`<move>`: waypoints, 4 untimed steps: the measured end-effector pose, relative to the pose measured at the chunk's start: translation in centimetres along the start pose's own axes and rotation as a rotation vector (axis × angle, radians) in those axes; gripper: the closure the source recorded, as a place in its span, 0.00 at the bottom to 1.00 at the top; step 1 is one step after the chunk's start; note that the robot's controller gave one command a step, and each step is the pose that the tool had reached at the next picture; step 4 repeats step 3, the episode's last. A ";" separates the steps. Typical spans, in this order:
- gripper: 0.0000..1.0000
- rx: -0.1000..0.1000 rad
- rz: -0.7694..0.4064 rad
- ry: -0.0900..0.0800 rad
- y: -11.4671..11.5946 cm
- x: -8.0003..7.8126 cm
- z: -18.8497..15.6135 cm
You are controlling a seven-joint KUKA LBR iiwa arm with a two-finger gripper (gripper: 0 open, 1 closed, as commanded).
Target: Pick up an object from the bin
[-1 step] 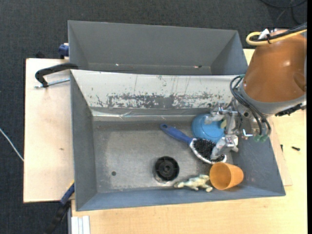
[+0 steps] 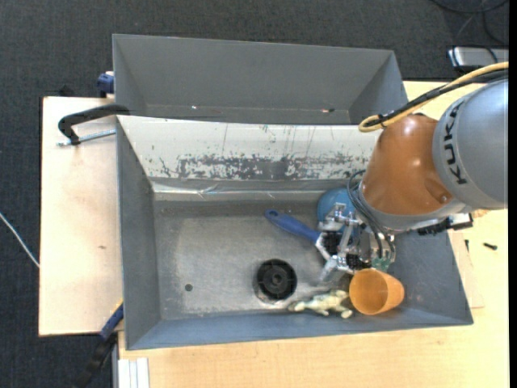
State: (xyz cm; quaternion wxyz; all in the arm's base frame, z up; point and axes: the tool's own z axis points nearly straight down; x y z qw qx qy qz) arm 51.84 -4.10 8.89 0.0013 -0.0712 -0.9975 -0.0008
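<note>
Camera view, looking down into the grey metal bin [image 2: 137, 241]. Loads of open room across the left half and along the far side: just speckled, scuffed grey floor, with smooth sloping walls all round. Much tighter on the right, with everything bunched toward the near-right corner, close to the near wall.

Arm [image 2: 477, 148] reaching in from the right, with a smooth, rounded orange cover [image 2: 404, 172] at the wrist hanging over the right part of the floor. Gripper [image 2: 339, 257] down low under that cover, all metal bits and wires. Spread or pinched? Honestly can't tell, too cluttered down there.

Closest thing: a blue-handled tool [image 2: 289, 224], plastic by the look of it. Flat handle pointing left and a bit far, whitish head at the other end, just on the far-left side of the gripper. Touching or only just beside it, hard to say.

Just near-right of the gripper, an orange cup [image 2: 376, 292], smooth, tipped over on its side with the inside showing. Left of the cup and right along the near wall, a pale yellowish knobbly thing [image 2: 323, 303], too small to name. Further left, a black round disc [image 2: 276, 278] lying flat, with a raised hub in the middle, apart from the gripper and with bare floor to its left.
</note>
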 end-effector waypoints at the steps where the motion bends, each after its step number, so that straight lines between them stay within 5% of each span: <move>1: 1.00 0.000 -0.002 -0.006 0.0 -0.1 -0.4; 2: 1.00 0.000 0.007 -0.012 0.2 0.3 -6.9; 3: 1.00 0.000 -0.030 -0.016 0.5 0.1 -18.0; 4: 1.00 0.000 -0.030 -0.016 0.5 0.1 -18.0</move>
